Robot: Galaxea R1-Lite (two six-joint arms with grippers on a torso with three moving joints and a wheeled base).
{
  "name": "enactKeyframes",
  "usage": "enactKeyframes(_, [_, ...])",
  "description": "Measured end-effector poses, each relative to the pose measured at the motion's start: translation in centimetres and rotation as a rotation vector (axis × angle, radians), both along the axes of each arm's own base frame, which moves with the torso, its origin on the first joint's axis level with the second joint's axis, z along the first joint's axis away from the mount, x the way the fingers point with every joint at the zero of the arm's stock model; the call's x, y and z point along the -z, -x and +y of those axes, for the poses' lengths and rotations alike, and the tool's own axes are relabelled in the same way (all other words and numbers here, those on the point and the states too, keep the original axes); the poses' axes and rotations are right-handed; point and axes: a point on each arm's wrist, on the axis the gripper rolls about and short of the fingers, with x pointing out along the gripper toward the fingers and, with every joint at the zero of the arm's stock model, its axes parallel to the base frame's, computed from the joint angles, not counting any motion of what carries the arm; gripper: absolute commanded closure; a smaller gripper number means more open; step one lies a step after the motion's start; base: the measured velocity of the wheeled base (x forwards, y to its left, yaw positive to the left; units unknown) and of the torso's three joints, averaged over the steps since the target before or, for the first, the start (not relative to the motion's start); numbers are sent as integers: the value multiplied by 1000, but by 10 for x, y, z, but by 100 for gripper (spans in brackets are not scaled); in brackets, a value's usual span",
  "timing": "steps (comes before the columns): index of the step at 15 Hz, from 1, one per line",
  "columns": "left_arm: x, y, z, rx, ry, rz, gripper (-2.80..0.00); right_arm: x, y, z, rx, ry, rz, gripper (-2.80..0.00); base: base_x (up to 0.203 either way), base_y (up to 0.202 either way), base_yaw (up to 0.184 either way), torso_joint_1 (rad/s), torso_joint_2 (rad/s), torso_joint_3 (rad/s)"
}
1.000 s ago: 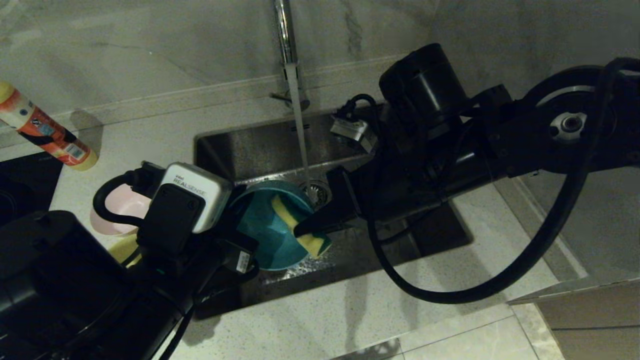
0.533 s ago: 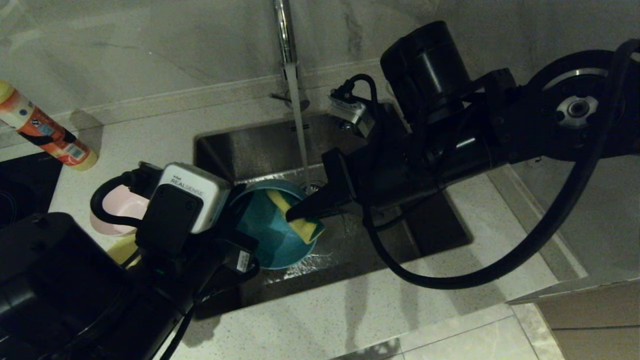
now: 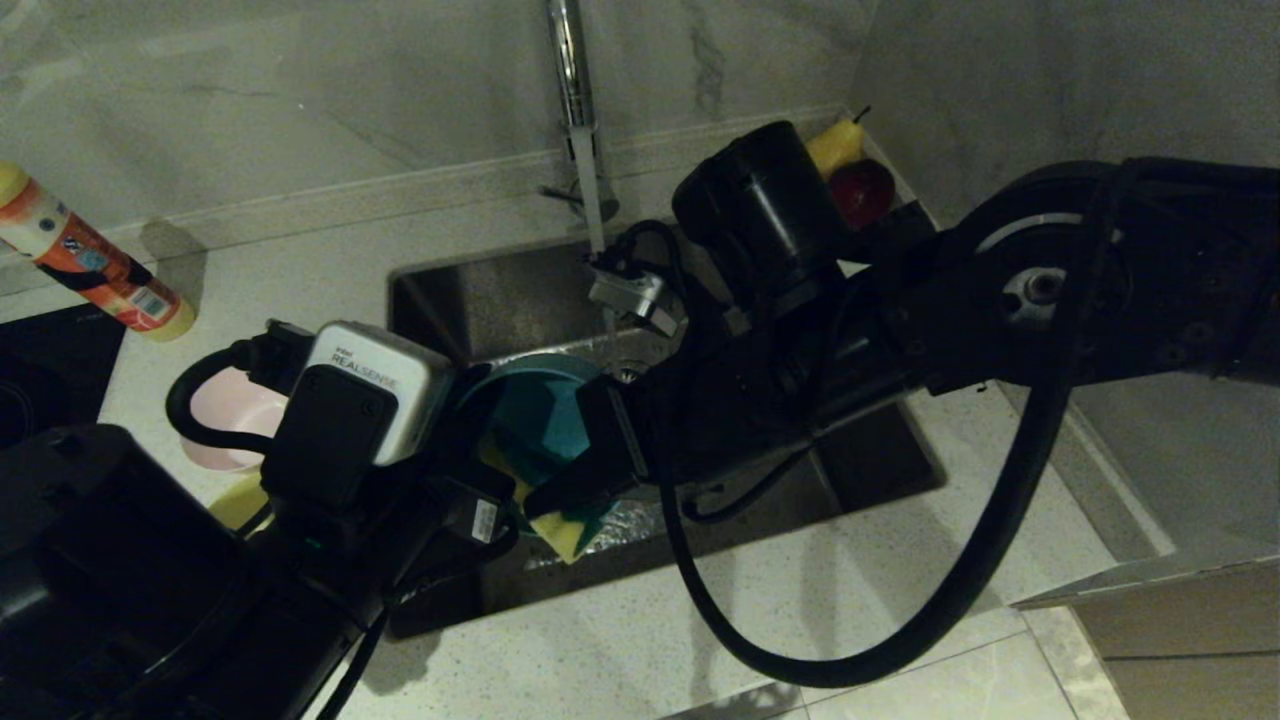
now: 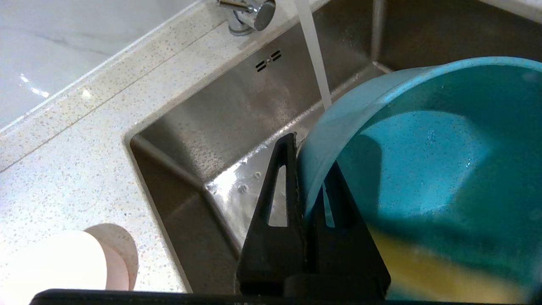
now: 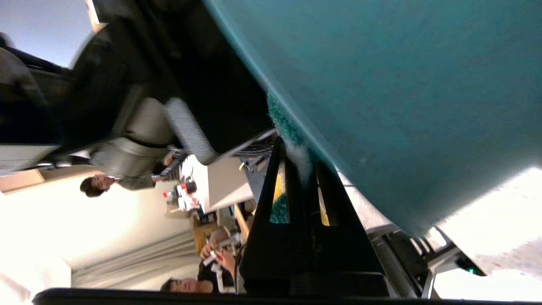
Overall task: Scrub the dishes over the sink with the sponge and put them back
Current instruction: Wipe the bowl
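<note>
I have the left gripper [image 4: 302,178] pinched on the rim of the light blue bowl [image 3: 535,425], one finger outside the wall and one inside, and the bowl is held tilted over the sink [image 3: 450,290], its open side facing the right arm. The right gripper [image 3: 560,495] is clamped on the sponge [image 3: 560,535]; in the head view its yellow foam shows just below the fingertips, at the lower edge of the bowl. In the right wrist view the green scouring face lies against the blue wall of the bowl. In the left wrist view a yellow band of the sponge crosses the lower part of the bowl's inside. Water [image 4: 313,59] runs from the tap [image 3: 570,70] and falls behind the bowl's far rim. The pink bowl [image 3: 230,415] stands on the counter [image 3: 300,270] just left of the sink, partly hidden behind the left wrist camera, and a yellow edge of the yellow bowl [image 3: 240,500] shows below it. An orange-labelled bottle [image 3: 85,255] lies at the far left of the counter. Fruit [image 3: 860,180] sits in the far right corner behind the right arm.
</note>
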Motion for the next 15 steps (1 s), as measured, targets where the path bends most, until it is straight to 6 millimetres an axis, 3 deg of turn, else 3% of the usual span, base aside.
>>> enactKeyframes(7, [1, 1, 1, -2, 1, 2, 0, 18, 3, -2, 13, 65, 38, 0, 0, 0, 0, 0, 0, 0])
enactKeyframes(15, [0, 7, 8, -17, 5, 1, 0, -4, 0, -27, 63, 20, 2, 0, 0, 0, 0, 0, 0, 0])
